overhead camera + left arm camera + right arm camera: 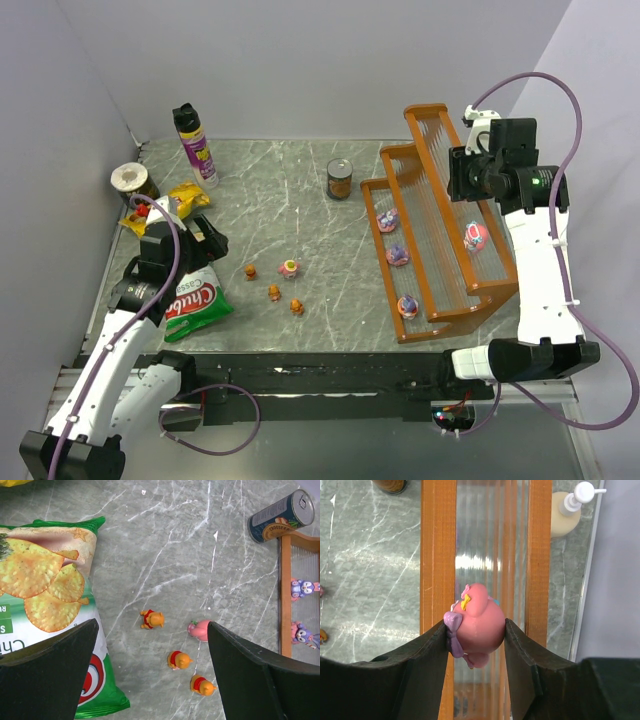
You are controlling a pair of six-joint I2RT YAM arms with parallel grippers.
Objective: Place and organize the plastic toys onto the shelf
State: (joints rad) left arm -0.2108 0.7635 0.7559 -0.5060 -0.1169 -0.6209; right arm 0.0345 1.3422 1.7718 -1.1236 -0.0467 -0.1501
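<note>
A grey marbled tabletop (pixel 300 215) sits between pale lilac walls, and the orange-brown stepped shelf (pixel 432 322) stands along its right edge, its steps rising toward that edge. The right gripper (pixel 474 622) is clamped on a round pink toy (pixel 479 630) with a purple bow, one finger against each side. It holds the toy above the shelf's clear ribbed panels, between the orange rims; which step lies beneath it, and whether the toy touches the panel, cannot be told. Three purple and pink toys (pixel 398 255) stand in a row on the lowest step, spaced apart from one another. Four more toys lie loose on the tabletop toward the middle of the near edge: three small orange figures (pixel 273 292) and one pink one (pixel 289 267), close together but not touching. The left gripper (pixel 152 625) hovers near the left edge with its fingers spread wide, holding nothing, and its wrist view frames those loose toys between the fingers. A green chip bag (pixel 195 300) lies flat under it by the left edge. A can (pixel 340 180) stands just off the shelf's far left corner, a spray can (pixel 197 145) stands near the far left corner, and a pump bottle (pixel 567 510) stands behind the shelf.
</note>
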